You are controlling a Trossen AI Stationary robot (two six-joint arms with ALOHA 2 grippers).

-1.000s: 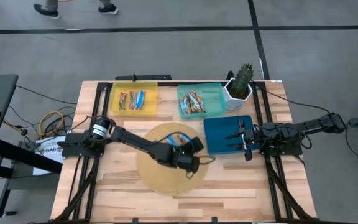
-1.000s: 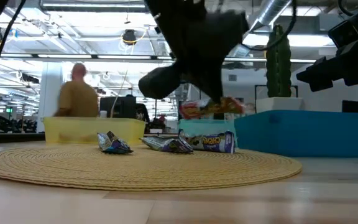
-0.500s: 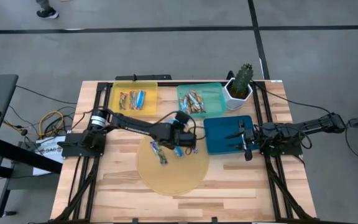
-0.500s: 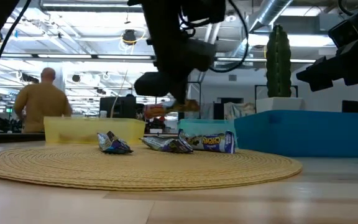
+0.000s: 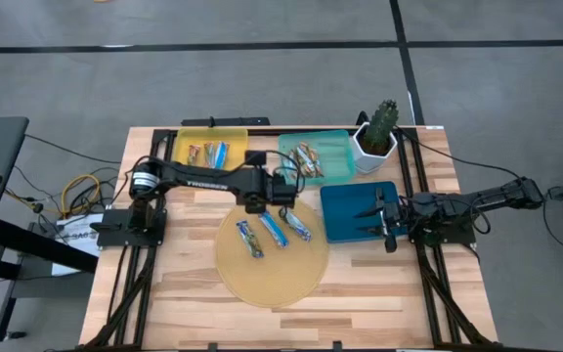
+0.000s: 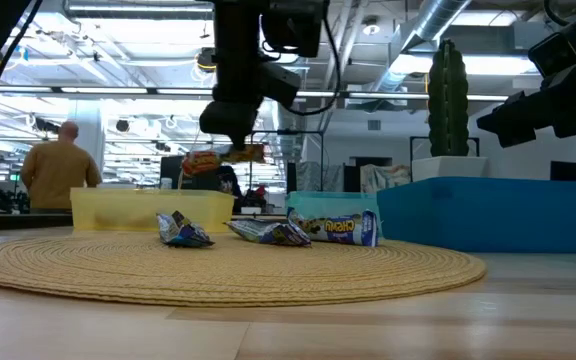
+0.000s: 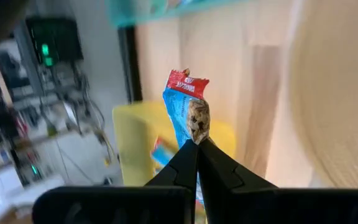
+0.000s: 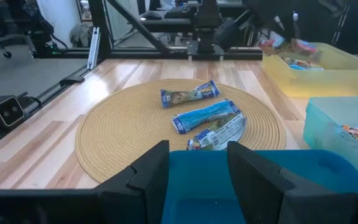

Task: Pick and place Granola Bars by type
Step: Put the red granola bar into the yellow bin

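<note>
My left gripper (image 5: 258, 164) hangs between the yellow tray (image 5: 186, 156) and the teal tray (image 5: 338, 154), just beyond the round woven mat (image 5: 272, 279), shut on one granola bar (image 7: 188, 115) with a red, blue and tan wrapper. Three blue-and-white bars (image 5: 275, 230) lie flat on the mat. More bars lie in the yellow tray and in the teal tray. My right gripper (image 8: 194, 165) stands open over the blue tray (image 5: 345, 220), with nothing between its fingers. My left gripper pinches the bar's one end (image 7: 197, 138) between its two fingertips. The rest of the bar sticks out past them, its red end (image 7: 186, 81) farthest off. In the low view the bar (image 6: 223, 155) hangs roughly level below the gripper, well clear of the table.
A cactus in a white pot (image 5: 377, 132) stands at the back right beside the teal tray. Bare wood lies near the table's front edge (image 5: 262, 328). Cables (image 5: 76, 191) lie off the table's left side. A person (image 6: 58, 175) stands in the room behind.
My left gripper has swung from over the mat's near right part toward the table's far edge and the yellow tray, rising and rolling about its own line, still shut on the bar. The three bars on the mat, earlier under the arm, now show.
</note>
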